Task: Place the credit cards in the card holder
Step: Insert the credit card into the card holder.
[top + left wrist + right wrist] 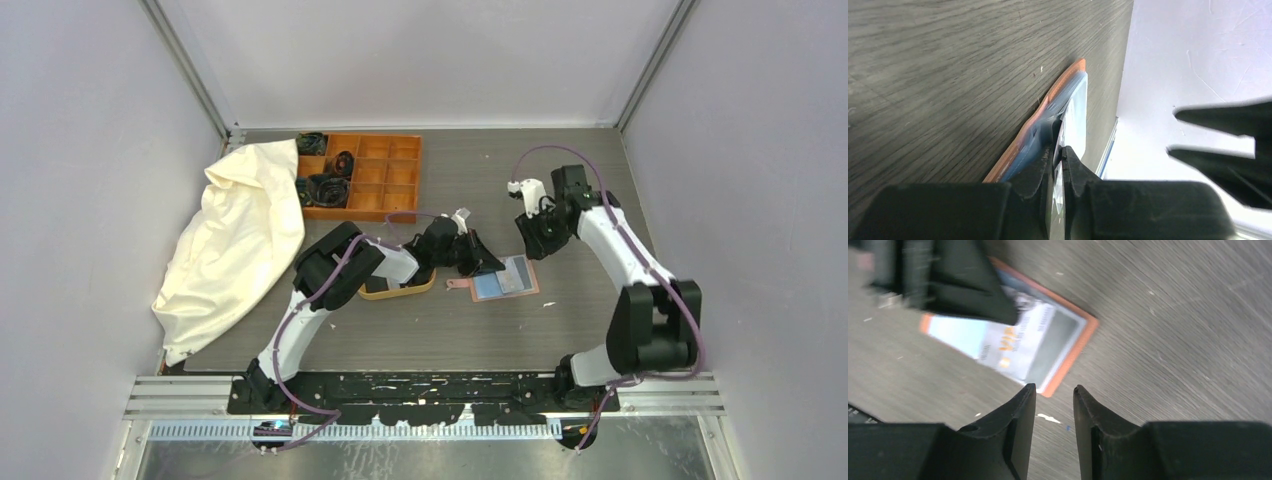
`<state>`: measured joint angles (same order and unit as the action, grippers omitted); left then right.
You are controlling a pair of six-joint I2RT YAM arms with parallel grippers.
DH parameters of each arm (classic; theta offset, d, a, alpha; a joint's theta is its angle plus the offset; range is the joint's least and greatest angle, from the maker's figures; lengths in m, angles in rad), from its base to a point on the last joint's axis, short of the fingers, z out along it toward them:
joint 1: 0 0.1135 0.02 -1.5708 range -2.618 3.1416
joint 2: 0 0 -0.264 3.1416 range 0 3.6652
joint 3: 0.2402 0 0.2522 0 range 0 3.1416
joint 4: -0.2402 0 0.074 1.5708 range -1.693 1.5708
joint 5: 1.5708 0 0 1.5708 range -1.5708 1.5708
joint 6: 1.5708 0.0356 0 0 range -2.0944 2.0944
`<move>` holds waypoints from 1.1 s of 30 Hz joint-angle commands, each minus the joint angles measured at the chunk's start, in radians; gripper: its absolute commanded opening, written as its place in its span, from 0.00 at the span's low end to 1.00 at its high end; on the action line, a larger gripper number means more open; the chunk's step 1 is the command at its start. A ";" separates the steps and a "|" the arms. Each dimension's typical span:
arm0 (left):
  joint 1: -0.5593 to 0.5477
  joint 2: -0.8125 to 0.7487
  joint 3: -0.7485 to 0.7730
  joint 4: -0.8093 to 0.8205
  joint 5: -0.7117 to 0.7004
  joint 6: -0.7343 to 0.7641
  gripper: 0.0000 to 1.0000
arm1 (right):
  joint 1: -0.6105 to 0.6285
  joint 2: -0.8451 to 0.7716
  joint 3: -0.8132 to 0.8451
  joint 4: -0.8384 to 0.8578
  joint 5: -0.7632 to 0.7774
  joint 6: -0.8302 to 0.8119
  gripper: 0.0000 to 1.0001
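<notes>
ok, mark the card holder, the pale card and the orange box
card holder [1070, 359], right wrist view, its orange edge.
pale card [1018, 340], right wrist view, middle of its face.
orange box [395, 172], top view, an empty compartment.

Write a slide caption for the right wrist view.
Open right gripper hovers empty above a pale credit card lying on the opened reddish-brown card holder.

At the far side of the grey wood-grain table [580, 330], an orange compartment box [385, 180] with dark items [325, 188] in its left cells. Touching its left end, a crumpled cream cloth bag [235, 245]. Nearer, an oval wooden tray [400, 291], partly hidden.
</notes>
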<state>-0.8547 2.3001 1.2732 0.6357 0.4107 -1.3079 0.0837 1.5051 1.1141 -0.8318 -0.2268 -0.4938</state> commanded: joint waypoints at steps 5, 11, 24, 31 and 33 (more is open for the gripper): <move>0.003 0.028 0.024 -0.015 0.039 0.014 0.13 | 0.070 -0.374 -0.338 0.013 -0.599 -0.734 0.40; 0.005 0.036 0.026 -0.013 0.052 0.012 0.13 | 0.200 -0.374 -0.425 0.258 -0.432 -0.680 0.07; 0.005 0.040 0.038 -0.023 0.060 0.010 0.14 | 0.385 -0.173 -0.461 0.544 -0.014 -0.527 0.01; 0.006 0.045 0.042 -0.017 0.060 0.007 0.14 | 0.388 -0.117 -0.429 0.437 0.089 -0.600 0.04; 0.006 0.044 0.041 -0.018 0.061 0.007 0.15 | 0.372 -0.120 -0.421 0.399 0.096 -0.630 0.05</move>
<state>-0.8486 2.3226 1.2938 0.6376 0.4572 -1.3090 0.4709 1.3773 0.6598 -0.3576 -0.2050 -1.0580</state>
